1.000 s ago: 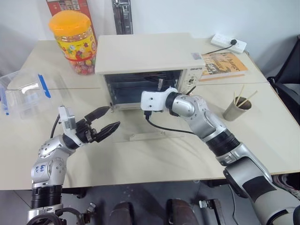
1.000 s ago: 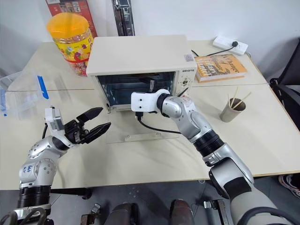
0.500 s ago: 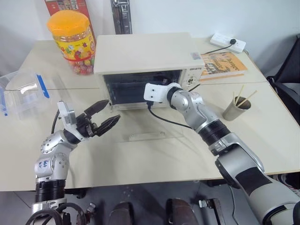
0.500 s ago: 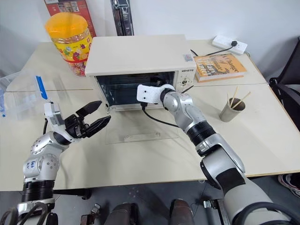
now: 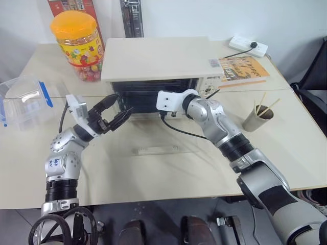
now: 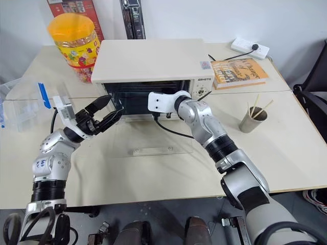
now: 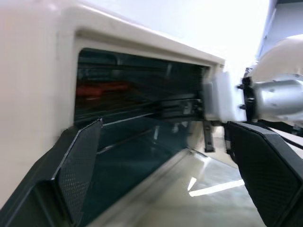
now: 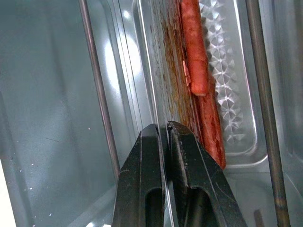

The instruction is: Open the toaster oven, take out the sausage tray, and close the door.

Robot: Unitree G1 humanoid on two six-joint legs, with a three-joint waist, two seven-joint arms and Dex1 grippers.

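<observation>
The cream toaster oven [image 5: 153,56] stands open mid-table. Its glass door [image 5: 158,135] lies flat on the table in front, bar handle [image 5: 157,150] nearest me. My right gripper [image 8: 162,127] reaches into the cavity and is shut on the near rim of the sausage tray [image 8: 222,71], a ribbed silver tray with red sausages [image 8: 194,52] and brown grease. My left gripper [image 5: 124,103] hovers open at the oven's left front corner, above the door's left end, holding nothing. In the left wrist view its fingers [image 7: 80,165] frame the opening, where a sausage [image 7: 102,89] shows red.
An orange-lidded candy jar [image 5: 79,43] stands back left, a clear plastic box with a blue clip [image 5: 28,99] at far left. A book [image 5: 242,69] and a power strip [image 5: 248,46] lie back right. A paper cup with sticks [image 5: 258,117] stands right.
My right gripper pushed a little deeper into the oven and shut on the tray's rim. My left gripper rose and moved forward to the oven's left front corner, still open.
</observation>
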